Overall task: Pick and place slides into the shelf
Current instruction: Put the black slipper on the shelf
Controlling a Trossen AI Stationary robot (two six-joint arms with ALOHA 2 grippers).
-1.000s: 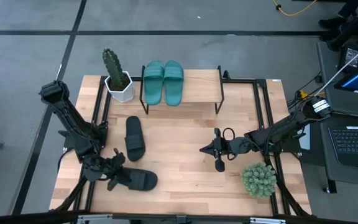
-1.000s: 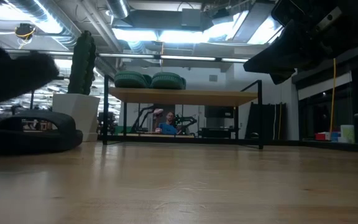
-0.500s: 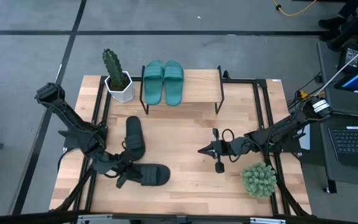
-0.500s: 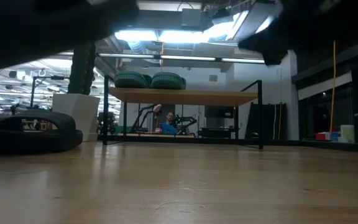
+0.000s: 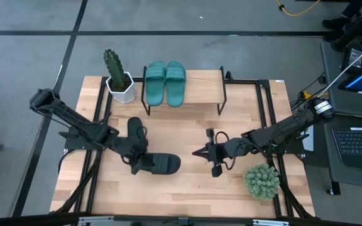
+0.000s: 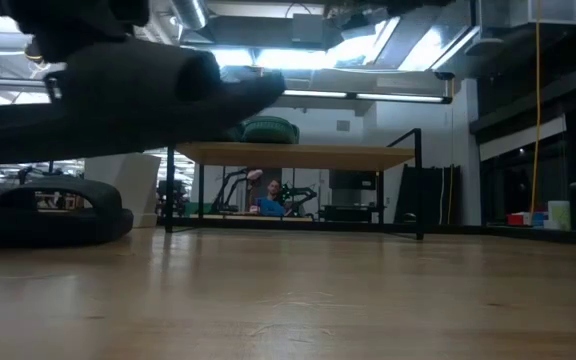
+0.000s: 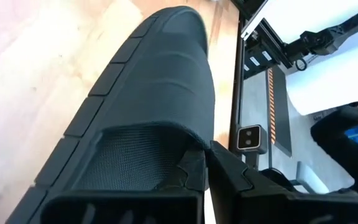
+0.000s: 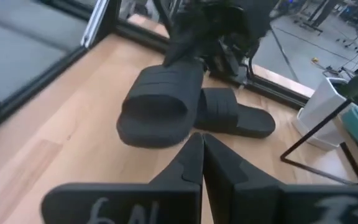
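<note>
Left gripper (image 5: pixel 136 164) is grasping a black slide (image 5: pixel 159 164), holding it lifted at frame centre-left; right gripper (image 5: pixel 197 152), fingers clenched, is hovering centre-right; shelf (image 5: pixel 200 88) at top centre is carrying two teal slides (image 5: pixel 164 82)

The black slide (image 7: pixel 148 112) held in the left gripper (image 5: pixel 134 160) is seen as matt rubber — ribbed across the strap, finely dimpled inside. The table (image 5: pixel 187 188) and shelf (image 5: pixel 200 88) top are shown in pale, smooth wood, the shelf legs in thin black metal — the teal slides (image 5: pixel 164 81) look matt too.
</note>
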